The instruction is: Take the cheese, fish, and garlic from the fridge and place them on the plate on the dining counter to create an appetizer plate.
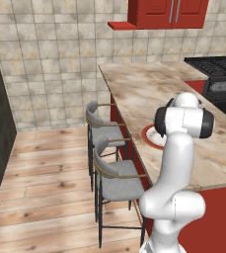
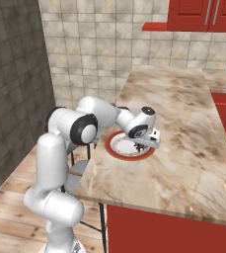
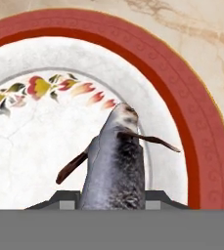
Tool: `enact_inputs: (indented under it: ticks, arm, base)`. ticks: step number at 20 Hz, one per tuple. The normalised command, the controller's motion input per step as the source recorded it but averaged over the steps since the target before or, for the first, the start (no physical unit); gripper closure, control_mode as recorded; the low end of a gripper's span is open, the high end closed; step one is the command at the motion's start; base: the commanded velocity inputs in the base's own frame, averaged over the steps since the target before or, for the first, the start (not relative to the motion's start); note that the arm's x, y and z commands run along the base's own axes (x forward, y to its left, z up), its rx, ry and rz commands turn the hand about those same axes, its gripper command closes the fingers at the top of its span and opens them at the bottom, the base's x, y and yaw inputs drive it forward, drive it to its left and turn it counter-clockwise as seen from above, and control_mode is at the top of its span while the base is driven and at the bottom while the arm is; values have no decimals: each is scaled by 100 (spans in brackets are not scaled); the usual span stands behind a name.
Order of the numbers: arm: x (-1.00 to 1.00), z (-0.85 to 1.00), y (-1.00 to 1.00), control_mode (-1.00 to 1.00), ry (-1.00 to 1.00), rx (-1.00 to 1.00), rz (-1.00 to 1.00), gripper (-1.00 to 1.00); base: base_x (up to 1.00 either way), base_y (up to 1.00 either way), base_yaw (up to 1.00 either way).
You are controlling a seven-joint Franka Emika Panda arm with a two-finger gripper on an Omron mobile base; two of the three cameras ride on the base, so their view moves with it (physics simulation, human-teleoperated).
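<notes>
While pinched in claw (image 3: pixel 112 200), grey speckled fish (image 3: pixel 114 166) hangs over plate (image 3: pixel 201 122).

No readable text, labels, brands or numbers anywhere. Only decoration: painted red-yellow floral motif on white centre of plate (image 3: pixel 45 141), faint scroll pattern on its red rim. Nothing legible on tabletop (image 2: pixel 183 128), cabinets (image 1: pixel 169 12) or tiled wall (image 1: pixel 55 54).

Arm reaches fwd, gripper (image 2: pixel 143 145) low over red-rimmed plate (image 2: pixel 115 148) near left edge of dining counter (image 2: pixel 183 128).
</notes>
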Motion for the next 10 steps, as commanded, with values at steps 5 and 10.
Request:
enact_inputs:
  ticks: [5, 10]
  arm:
    - [26, -6, 3, -100, -9, 0, 0, -100]
    - [19, -3, 0, -100, -10, 0, 0, -100]
  base:
    - [0, 0, 0]
    - [0, 0, 0]
